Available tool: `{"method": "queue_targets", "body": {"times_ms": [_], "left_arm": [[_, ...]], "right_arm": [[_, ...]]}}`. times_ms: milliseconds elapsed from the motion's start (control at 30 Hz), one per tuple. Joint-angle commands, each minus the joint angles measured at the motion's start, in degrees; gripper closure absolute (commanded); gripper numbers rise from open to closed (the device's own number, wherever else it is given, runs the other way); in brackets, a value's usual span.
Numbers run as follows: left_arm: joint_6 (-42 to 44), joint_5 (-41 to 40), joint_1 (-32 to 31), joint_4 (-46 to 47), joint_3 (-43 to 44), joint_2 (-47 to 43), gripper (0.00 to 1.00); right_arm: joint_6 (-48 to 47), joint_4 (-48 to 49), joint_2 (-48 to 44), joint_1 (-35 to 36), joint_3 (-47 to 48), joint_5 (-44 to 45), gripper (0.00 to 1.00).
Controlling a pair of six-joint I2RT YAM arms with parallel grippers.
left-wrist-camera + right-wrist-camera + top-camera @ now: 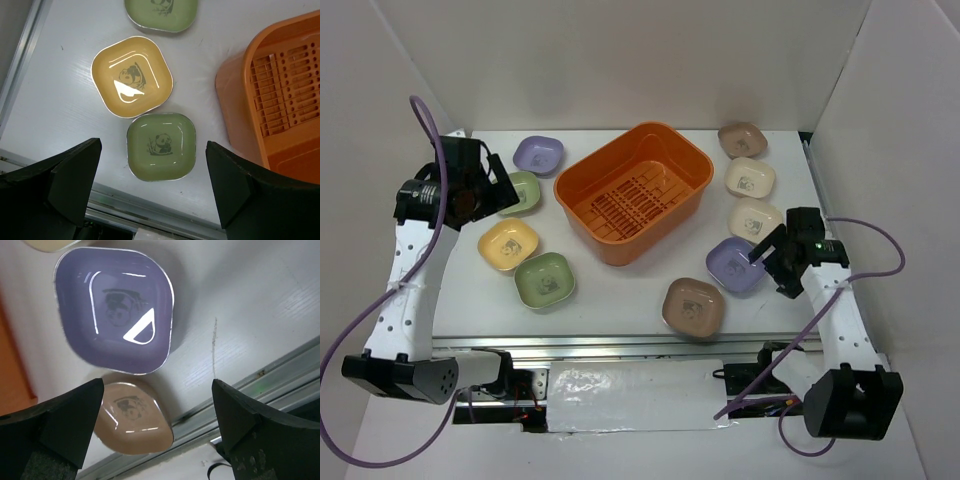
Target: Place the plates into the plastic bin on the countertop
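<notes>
Top view first: we're looking at the orange bin (620,245) sitting mid-worktop (620,315), with its slotted bottom bare, so nothing's in it yet. The plates are lying flat on either side, four to the left and five to the right, none stacked. The left gripper (488,190) is hovering near the left edge of the worktop. The right gripper (770,255) is hanging just beside the purple plate (734,265).

Left wrist: the gripper is gaping wide and carrying nothing. The green plate (161,145) is lying below, between the fingers. It's glossy and shallow, a rounded square with a little panda in the middle, and the yellow plate (132,76) is just past it. We're thinking the trick is pinching one rim, one finger inside and one outside. Spanning the whole thing looks risky, since those slick walls could be slipping out.

Right wrist: this gripper is wide open and empty too. The purple plate (117,310) is lying ahead of it, and the brown plate (132,417) is sitting closer in, by the rail (260,385).
</notes>
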Motion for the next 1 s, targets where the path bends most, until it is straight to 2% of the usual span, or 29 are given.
{"method": "queue_targets", "body": {"times_ms": [0, 233, 333, 400, 433, 500, 533, 667, 767, 867, 967], "left_arm": [[0.4, 4.1, 0.8, -0.6, -0.4, 0.9, 0.01], [1.2, 6.2, 1.6, 0.0, -2.7, 1.0, 0.01], [1.4, 6.7, 1.9, 0.3, -3.1, 1.2, 0.01], [1.7, 7.1, 2.2, 0.3, -3.1, 1.2, 0.01], [1.7, 7.2, 2.3, 0.1, -3.1, 1.1, 0.01], [1.8, 6.9, 2.5, 0.2, -3.5, 1.0, 0.01], [1.8, 6.9, 2.9, 0.1, -3.7, 0.9, 0.01], [1.8, 6.7, 3.7, 0.2, -5.1, 0.0, 0.01], [1.7, 6.9, 4.4, 0.4, -5.8, -0.9, 0.01], [1.5, 6.7, 4.8, 0.1, -5.6, -1.3, 0.01], [1.2, 6.1, 5.0, -0.1, -5.3, -1.8, 0.01]], "right_arm": [[3.4, 9.9, 0.4, -0.7, -4.2, 0.5, 0.04], [4.2, 17.9, 7.2, -1.4, -12.8, 0.3, 0.10], [3.9, 21.3, 11.6, -1.4, -13.1, 0.5, 0.17], [3.4, 23.0, 15.2, -1.4, -13.0, 0.7, 0.28], [3.4, 23.7, 16.8, -1.1, -12.9, 1.0, 0.39], [3.3, 24.2, 17.9, -0.9, -13.1, 0.8, 0.49], [3.3, 24.4, 18.1, -0.8, -13.5, 0.8, 0.62], [3.7, 24.5, 16.2, 0.1, -14.3, 0.8, 0.77], [3.5, 23.2, 15.5, 0.6, -13.4, 0.1, 1.00], [4.2, 21.4, 12.0, 1.6, -11.8, -1.0, 1.00], [5.3, 18.2, 8.9, 2.9, -5.4, -1.6, 1.00]]}}
